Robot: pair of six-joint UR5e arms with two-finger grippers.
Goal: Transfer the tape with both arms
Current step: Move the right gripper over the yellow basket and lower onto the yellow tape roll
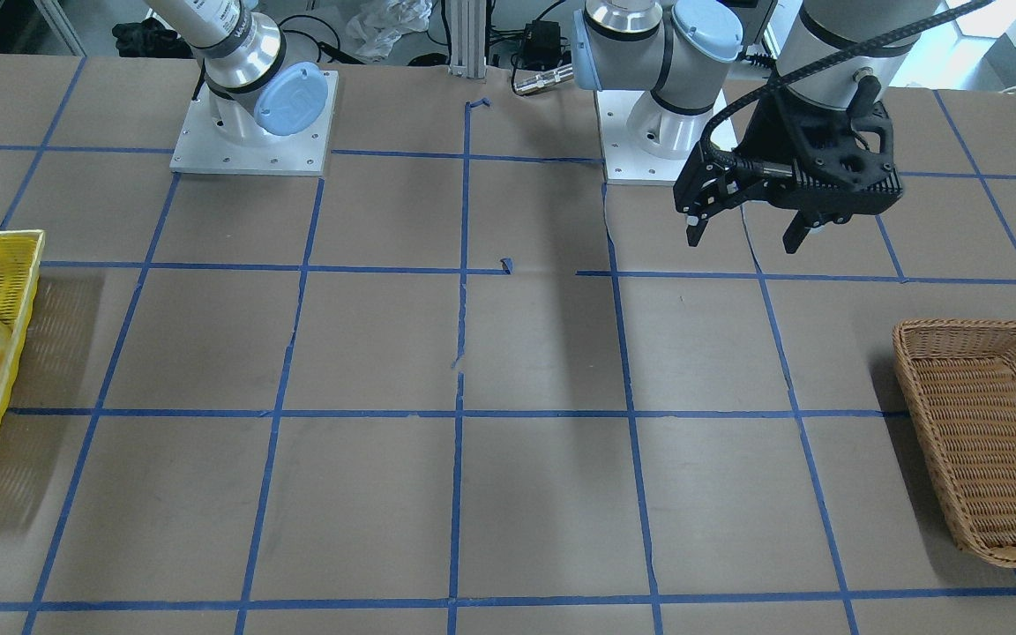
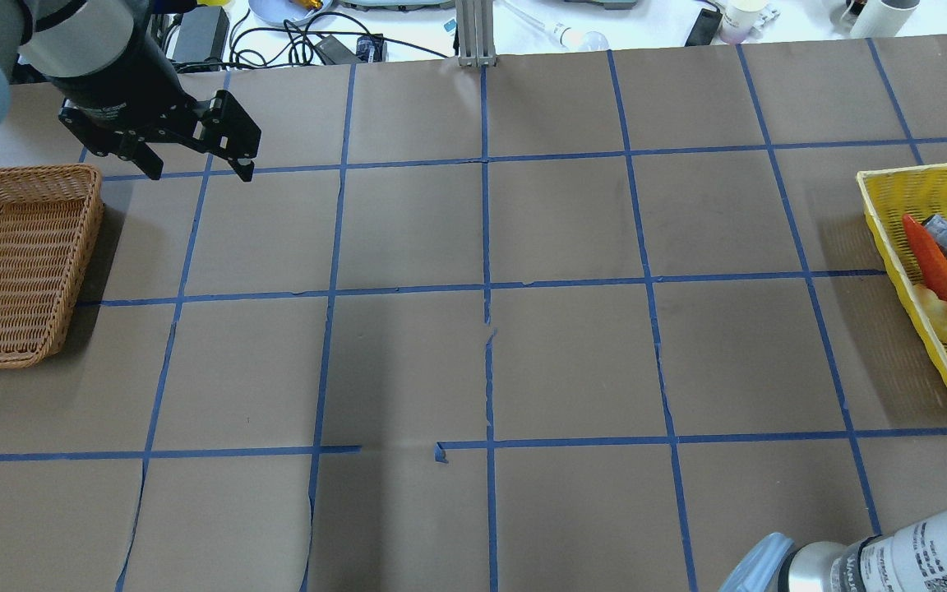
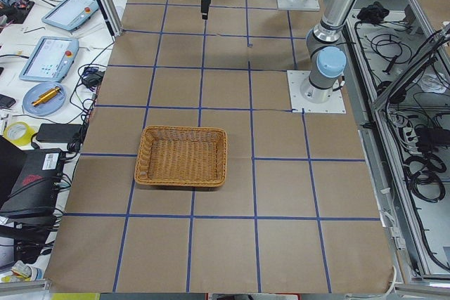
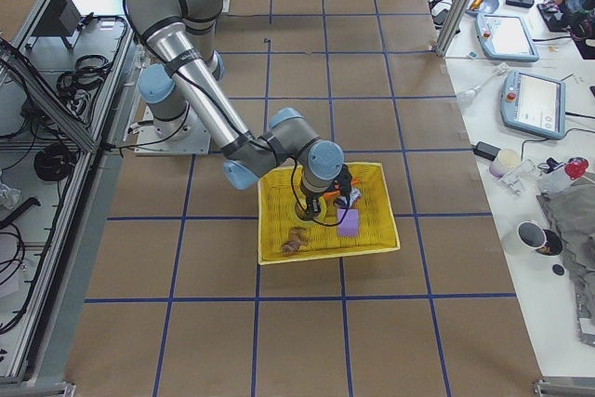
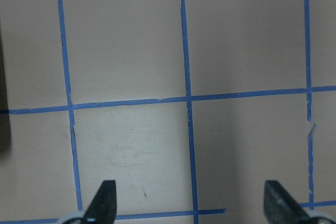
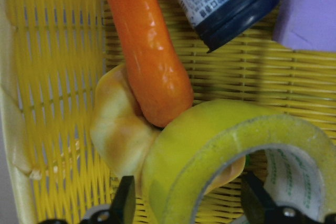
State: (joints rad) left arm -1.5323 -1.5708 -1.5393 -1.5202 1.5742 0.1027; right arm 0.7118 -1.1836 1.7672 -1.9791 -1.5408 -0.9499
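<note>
Tabletop [image 2: 572,362] of brown paper, gridded in blue, runs between two baskets at its far ends. At one end the right arm [image 4: 195,81] is bent low into the yellow basket [image 4: 321,254]. The left arm [image 1: 834,35] hangs well apart at the other end, near the wicker basket [image 2: 38,168], with the left gripper [image 1: 744,240] spread wide above the paper.

Down in the yellow basket the right gripper [image 6: 190,202] is spread too. One finger is outside the tape [image 6: 210,145] and the other seemingly over its core hole, not pinching as far as I can see. The tape sits tilted, leaning on a bread roll [image 6: 118,135], with a carrot [image 6: 149,51] tip touching both.

That crowding worries me. Closing on one wall of a tilted ring could let it swivel or slip out. A finger might also catch the bread roll or the weave and drag it up on the lift.
</note>
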